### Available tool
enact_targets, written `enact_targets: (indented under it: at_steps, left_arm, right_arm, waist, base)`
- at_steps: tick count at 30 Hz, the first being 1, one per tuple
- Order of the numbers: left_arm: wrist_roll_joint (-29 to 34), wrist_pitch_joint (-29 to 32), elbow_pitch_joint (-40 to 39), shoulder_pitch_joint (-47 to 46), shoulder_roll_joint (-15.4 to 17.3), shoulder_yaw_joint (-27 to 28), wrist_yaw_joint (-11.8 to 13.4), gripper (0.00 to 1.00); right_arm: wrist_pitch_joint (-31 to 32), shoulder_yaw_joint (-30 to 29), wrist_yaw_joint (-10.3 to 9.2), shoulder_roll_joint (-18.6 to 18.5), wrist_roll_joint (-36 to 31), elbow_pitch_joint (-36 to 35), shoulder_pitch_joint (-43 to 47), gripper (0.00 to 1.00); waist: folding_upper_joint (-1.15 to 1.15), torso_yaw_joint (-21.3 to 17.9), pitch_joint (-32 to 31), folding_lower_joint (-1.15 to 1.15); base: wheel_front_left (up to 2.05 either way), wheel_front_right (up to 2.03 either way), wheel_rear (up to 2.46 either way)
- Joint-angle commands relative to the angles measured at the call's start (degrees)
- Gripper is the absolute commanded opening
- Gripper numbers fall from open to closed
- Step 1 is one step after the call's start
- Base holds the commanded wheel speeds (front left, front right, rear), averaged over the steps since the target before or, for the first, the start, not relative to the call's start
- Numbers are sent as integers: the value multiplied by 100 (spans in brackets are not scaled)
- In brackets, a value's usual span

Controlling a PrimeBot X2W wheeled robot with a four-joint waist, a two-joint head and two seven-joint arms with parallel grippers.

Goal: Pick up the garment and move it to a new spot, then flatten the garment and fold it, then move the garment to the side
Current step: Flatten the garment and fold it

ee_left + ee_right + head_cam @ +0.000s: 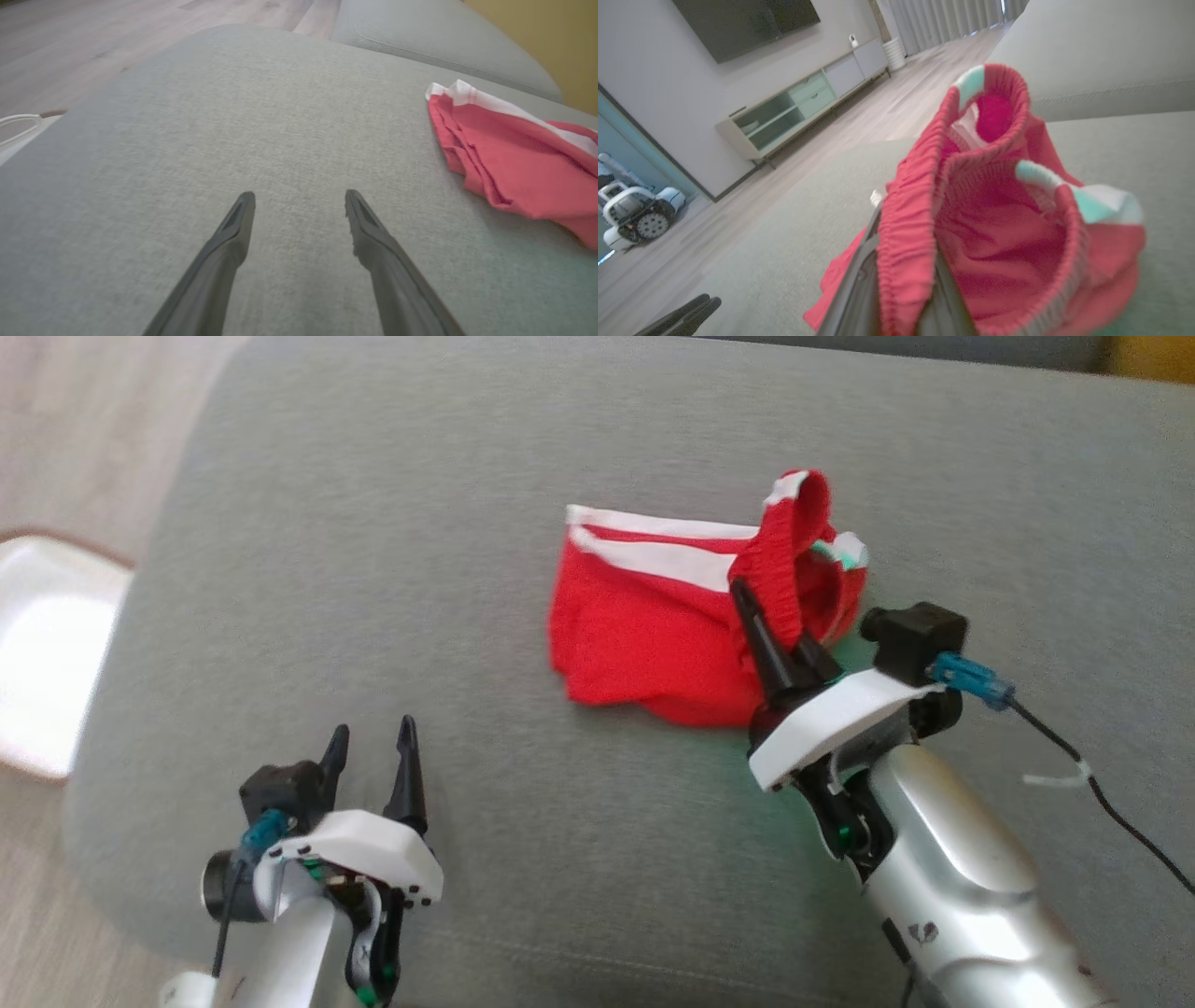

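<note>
Pinching garment (644, 625) edge with right hand (775, 630), mid-cushion (373, 569).

Left wrist view's edge crops the garment (523, 163).

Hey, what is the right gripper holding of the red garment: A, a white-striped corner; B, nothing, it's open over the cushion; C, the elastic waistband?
C: the right gripper is shut on the gathered elastic waistband of the red garment, which stands raised above the grey cushion.
</note>
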Motion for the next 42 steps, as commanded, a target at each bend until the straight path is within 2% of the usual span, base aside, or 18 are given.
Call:
enact_targets:
  at_steps: [1,7,8,9,10,15,21,24,29,33,38,42]
  left_arm:
    - [-57,-35,-184,-38,92,100,45,100]
    - [-190,-35,-195,43,92,-94,111,100]
    - [-214,-35,-193,53,92,-119,121,100]
    - [-227,-35,-196,61,92,-139,127,100]
    - [-236,-35,-196,71,92,-154,137,100]
    - [-272,-35,-236,90,92,-200,204,100]
    - [-207,-35,-344,89,92,-148,219,100]
    - [-120,-35,-459,90,92,-86,223,100]
    - [98,-35,-709,105,92,54,221,100]
    - [299,-35,-879,134,92,203,229,100]
    - [556,-35,-1002,216,92,377,186,100]
    - [690,-35,-1035,328,92,515,144,100]
  right_arm:
    - [39,164,25,70,-75,-86,-229,0]
    - [147,374,25,70,-173,373,-469,0]
    - [136,415,25,70,-178,455,-518,18]
    - [119,453,25,70,-173,534,-568,49]
    - [117,473,25,70,-162,634,-614,100]
    - [-280,504,25,70,-132,867,-830,100]
    - [-614,345,25,70,-303,894,-876,100]
    - [-675,-61,25,70,-560,854,-783,100]
    - [-684,-983,25,70,-1139,327,-301,100]
    - [-685,-1501,25,70,-1472,-44,147,100]
    - [-685,-1852,25,70,-1657,-366,585,100]
    - [-686,-1897,25,70,-1639,-495,857,100]
  waist:
    - [0,375,8,0]
    - [0,869,59,0]
    - [0,926,64,0]
    - [0,969,70,0]
    - [0,1000,71,0]
    - [0,1030,65,0]
    - [0,796,36,0]
    - [0,581,20,0]
    - [0,179,0,0]
    - [0,-160,-7,0]
    - [0,-536,-71,0]
    - [0,-771,-141,0]
  base:
    - [0,0,0]
    - [0,0,0]
    - [0,0,0]
    - [0,0,0]
    - [0,0,0]
    - [0,0,0]
    - [0,0,0]
    - [0,0,0]
    - [0,0,0]
    - [0,0,0]
    - [0,0,0]
    - [0,0,0]
